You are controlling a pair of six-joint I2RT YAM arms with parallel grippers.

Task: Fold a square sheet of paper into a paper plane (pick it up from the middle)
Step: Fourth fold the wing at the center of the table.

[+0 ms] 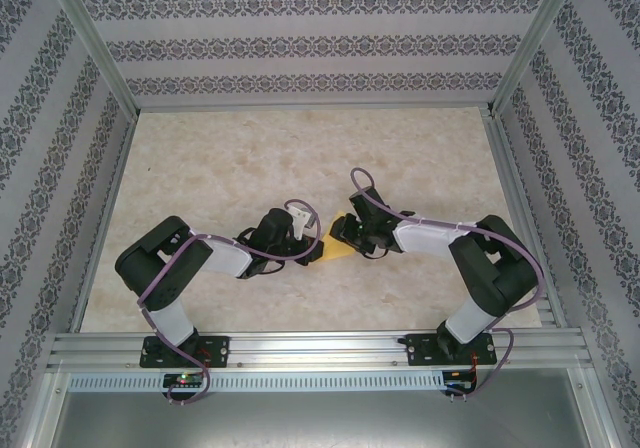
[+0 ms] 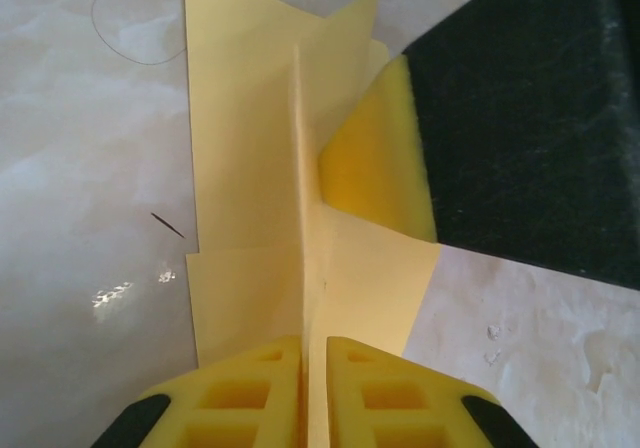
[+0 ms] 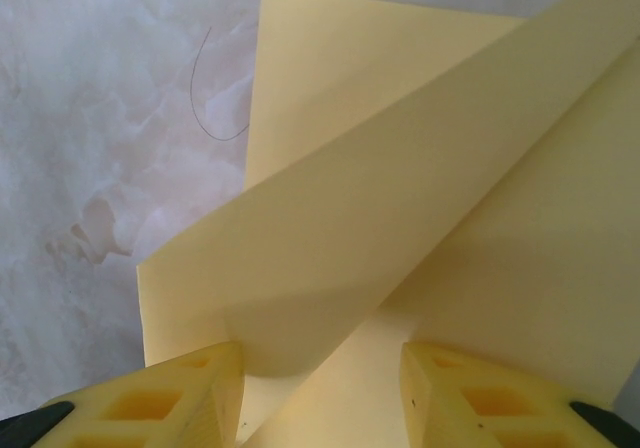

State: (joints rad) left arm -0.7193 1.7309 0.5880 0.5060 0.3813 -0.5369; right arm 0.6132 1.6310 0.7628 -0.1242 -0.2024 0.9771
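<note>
The left gripper [image 2: 314, 342] is closed on the thin, partly folded yellow-orange sheet of paper [image 2: 250, 118]: its two yellow foam-padded fingers [image 2: 245, 393] stand almost together, and a raised centre crease of the sheet runs upright into the narrow gap between them. Flat flaps of the sheet spread to either side of that crease and lie on the pale marble-patterned table [image 1: 250, 158]. The right gripper [image 3: 320, 350] stands open: its yellow fingers [image 3: 190, 398] are well apart, with a lifted diagonal flap of the sheet rising between them and not clamped. In the left wrist view, one yellow pad of the right gripper presses against the sheet just beside the crease, with the black finger body behind it. The two grippers face each other over the table, tips nearly meeting, slightly nearer the table's near edge than its centre. The sheet lies on the table directly under and between the two tips, with one pointed corner showing toward the near edge in the top view. A thin dark curved thread [image 3: 193, 93] lies on the table just beside the sheet's far edge. Both arms reach inward from bases bolted to the aluminium rail [image 1: 320, 348] at the table's near edge. Walls of grey patterned wallpaper [image 1: 300, 43] enclose the table on three sides.
</note>
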